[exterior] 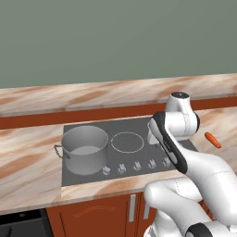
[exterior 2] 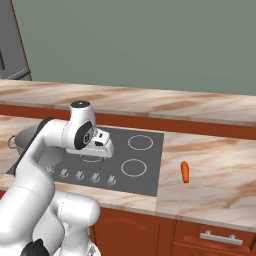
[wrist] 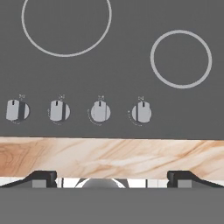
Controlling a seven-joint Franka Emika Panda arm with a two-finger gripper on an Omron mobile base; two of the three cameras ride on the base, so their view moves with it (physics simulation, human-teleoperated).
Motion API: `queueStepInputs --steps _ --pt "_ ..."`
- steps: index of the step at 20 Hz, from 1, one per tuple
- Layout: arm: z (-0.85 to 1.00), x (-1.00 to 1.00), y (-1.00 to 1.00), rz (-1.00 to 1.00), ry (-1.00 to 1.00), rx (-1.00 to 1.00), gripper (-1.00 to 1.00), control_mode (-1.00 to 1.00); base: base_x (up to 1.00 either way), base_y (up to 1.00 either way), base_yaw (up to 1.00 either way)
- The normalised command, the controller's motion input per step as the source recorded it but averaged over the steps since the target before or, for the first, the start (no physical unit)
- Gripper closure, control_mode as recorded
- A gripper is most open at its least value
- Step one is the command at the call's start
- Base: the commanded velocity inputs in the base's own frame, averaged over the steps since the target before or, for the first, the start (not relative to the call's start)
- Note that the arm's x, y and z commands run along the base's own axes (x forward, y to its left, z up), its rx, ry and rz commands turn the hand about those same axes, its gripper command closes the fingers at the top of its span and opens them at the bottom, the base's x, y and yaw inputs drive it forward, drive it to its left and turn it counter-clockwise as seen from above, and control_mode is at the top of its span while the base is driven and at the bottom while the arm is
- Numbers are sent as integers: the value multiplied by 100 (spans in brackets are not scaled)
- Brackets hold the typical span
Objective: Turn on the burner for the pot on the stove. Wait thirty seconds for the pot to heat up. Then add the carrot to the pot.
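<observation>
We judge the burner step done: the leftmost knob looks turned, and the carrot (exterior 2: 185,171) lies on the counter (exterior 2: 215,165) right of the stove (exterior: 134,159), well apart from the pot (exterior: 84,149), which sits on the stove's left burner. Our gripper (wrist: 112,177) hovers above the stove's front edge, jaws wide and empty. Four knobs (wrist: 100,111) line up ahead; the pot's own knob has already been turned. Nothing blocks the way.

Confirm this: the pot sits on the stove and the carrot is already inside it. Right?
Not quite. The pot is on the stove, but the carrot lies on the counter beside the stove, as the right base view shows.
</observation>
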Motion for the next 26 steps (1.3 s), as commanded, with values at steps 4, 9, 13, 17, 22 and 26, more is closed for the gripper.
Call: queueStepInputs --steps 4,9,13,17,22,26 --pt "0 0 0 0 0 0 -100 -100 0 0 0" --pt "0 0 0 0 0 0 -100 -100 0 0 0" --pt "0 0 0 0 0 0 -100 -100 0 0 0" --pt "0 0 0 0 0 0 -100 -100 0 0 0" --pt "0 0 0 0 0 0 -100 -100 0 0 0" --pt "0 0 0 0 0 0 -100 -100 0 0 0"
